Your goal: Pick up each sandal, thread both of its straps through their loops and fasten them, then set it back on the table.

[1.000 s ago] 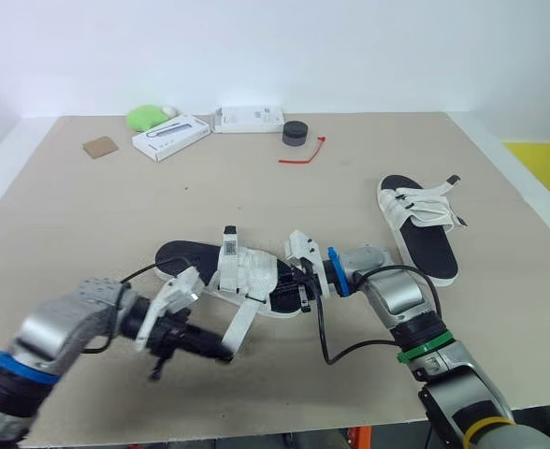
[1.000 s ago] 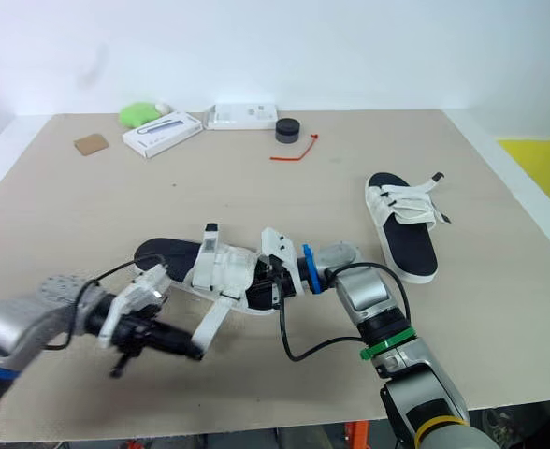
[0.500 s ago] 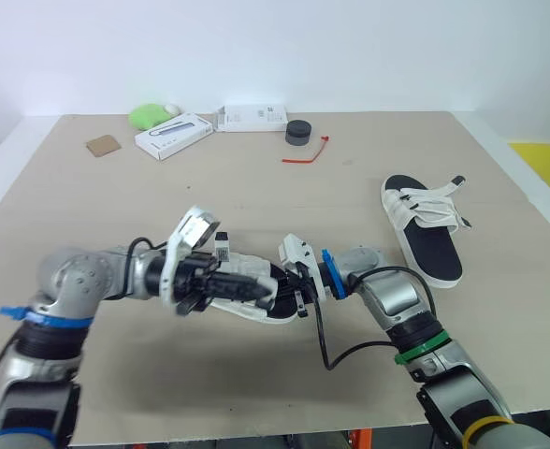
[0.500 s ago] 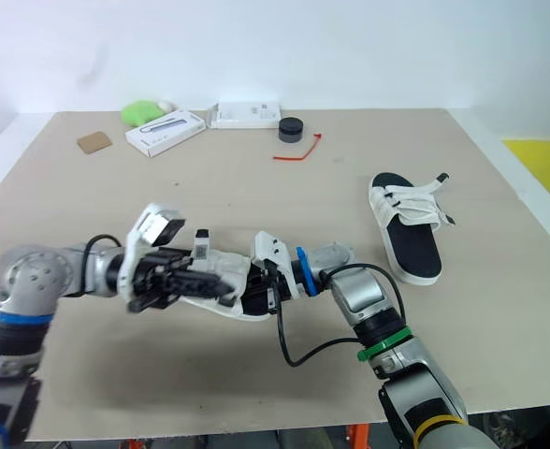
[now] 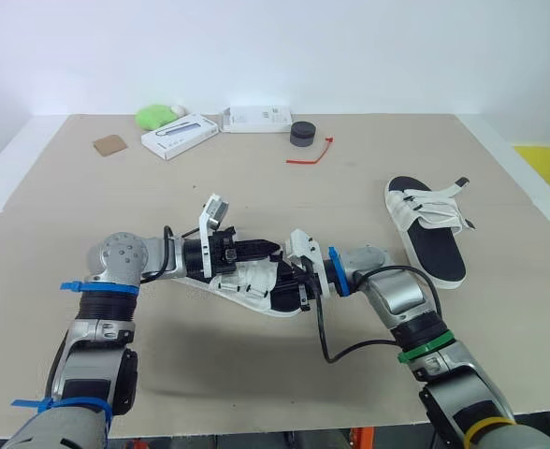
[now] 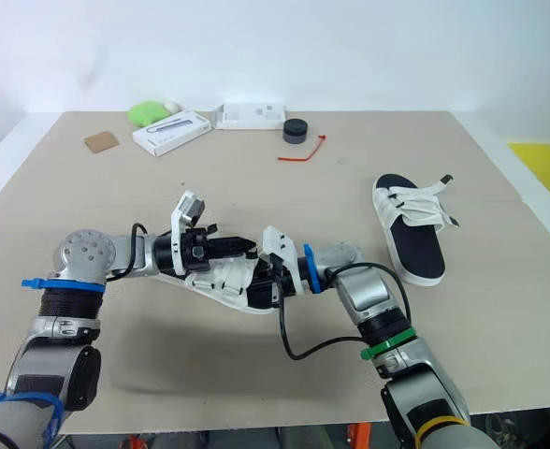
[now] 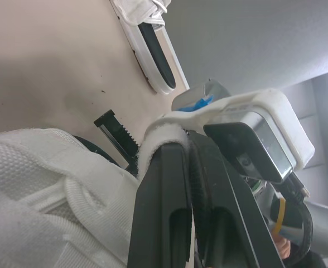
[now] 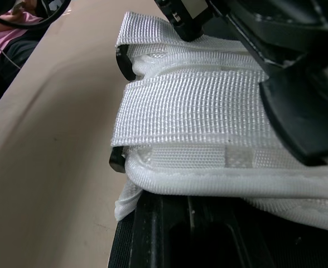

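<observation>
At the table's (image 5: 69,206) front-centre, near sandal (image 5: 252,282) sits between both arms: left gripper (image 5: 267,250) jaws pinched on its white strap (image 7: 161,134), right gripper (image 5: 294,282) jaws resting shut on its insole; second sandal (image 5: 426,229) lies well apart, rightward.

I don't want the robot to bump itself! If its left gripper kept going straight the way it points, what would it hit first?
The left gripper would probably meet the right gripper first, just past the strap; depth is unclear.
</observation>
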Available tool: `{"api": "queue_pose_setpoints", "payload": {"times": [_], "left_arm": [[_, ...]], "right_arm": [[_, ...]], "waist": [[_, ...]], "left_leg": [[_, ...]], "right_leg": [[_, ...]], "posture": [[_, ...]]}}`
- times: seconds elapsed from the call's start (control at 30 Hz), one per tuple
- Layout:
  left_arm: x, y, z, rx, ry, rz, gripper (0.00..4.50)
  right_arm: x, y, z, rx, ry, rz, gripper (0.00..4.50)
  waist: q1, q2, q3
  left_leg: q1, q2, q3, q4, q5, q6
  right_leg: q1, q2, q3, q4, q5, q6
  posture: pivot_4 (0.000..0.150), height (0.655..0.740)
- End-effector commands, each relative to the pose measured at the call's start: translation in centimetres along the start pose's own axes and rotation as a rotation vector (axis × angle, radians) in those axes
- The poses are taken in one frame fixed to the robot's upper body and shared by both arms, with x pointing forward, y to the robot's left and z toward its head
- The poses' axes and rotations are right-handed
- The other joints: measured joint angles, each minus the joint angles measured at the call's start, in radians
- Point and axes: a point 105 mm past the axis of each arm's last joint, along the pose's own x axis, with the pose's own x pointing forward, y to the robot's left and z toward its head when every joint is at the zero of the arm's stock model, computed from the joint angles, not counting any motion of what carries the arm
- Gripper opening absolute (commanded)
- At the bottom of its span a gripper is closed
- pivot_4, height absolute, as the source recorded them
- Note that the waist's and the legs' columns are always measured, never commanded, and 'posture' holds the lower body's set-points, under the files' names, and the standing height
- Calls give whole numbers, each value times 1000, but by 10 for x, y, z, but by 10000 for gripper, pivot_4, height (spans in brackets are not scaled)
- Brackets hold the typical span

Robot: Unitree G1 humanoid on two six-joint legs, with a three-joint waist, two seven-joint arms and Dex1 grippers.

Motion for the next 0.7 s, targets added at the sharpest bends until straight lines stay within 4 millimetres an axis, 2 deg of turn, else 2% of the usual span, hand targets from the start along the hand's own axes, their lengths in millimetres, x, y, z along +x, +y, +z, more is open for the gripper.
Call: {"api": "queue_pose_setpoints", "payload": {"times": [0.03, 0.17, 0.2, 0.23, 0.27, 0.47, 0.6, 0.7], "left_arm": [[7, 14, -4, -2, 21, 68, 570], [7, 26, 5, -43, -29, 118, 570], [6, 31, 6, -42, -41, 150, 5107], [5, 36, 6, -56, -42, 173, 6594], [4, 38, 5, -62, -41, 183, 10109], [-1, 54, -3, -68, 3, 299, 37385], [-4, 63, -7, -41, 39, 369, 37385], [-5, 66, -1, -12, 32, 405, 37385]], "right_arm": [[7, 7, -23, 63, 64, 18, 0], [8, 7, -22, 63, 62, 15, 0], [8, 7, -22, 64, 61, 15, 0], [7, 7, -22, 65, 61, 14, 0], [7, 7, -23, 66, 61, 14, 0], [6, 7, -24, 69, 64, 13, 0], [7, 6, -22, 69, 61, 13, 0], [8, 6, -22, 69, 60, 15, 0]], "waist": [[0, 0, 0], [2, 0, -2], [2, 1, -3], [2, 1, -3], [2, 1, -3], [1, 2, -6], [0, 3, -8], [0, 3, -12]], "left_leg": [[0, 0, 0, 0, 0, 0], [1, -1, 0, 0, 0, 0], [1, -1, 0, 0, 1, 0], [1, -1, 0, 1, 1, 0], [1, -1, 0, 1, 1, 0], [1, -1, 0, 1, 2, -1], [3, -1, 0, 1, 2, -1], [3, -1, 0, 1, 2, -1]], "right_leg": [[0, 0, 0, 0, 0, 0], [1, 0, 0, 0, 0, 1], [1, 0, 0, 0, 1, 1], [1, 0, 0, 0, 1, 1], [2, -1, 0, 0, 1, 2], [1, -1, 0, 0, 2, 2], [2, -1, 0, 0, 2, 2], [3, -1, 0, 0, 2, 2]], "posture": [[1500, 7400], [1500, 7400], [1500, 7400], [1500, 7400], [1500, 7400], [1500, 7400], [1500, 7400], [1500, 7400]]}}
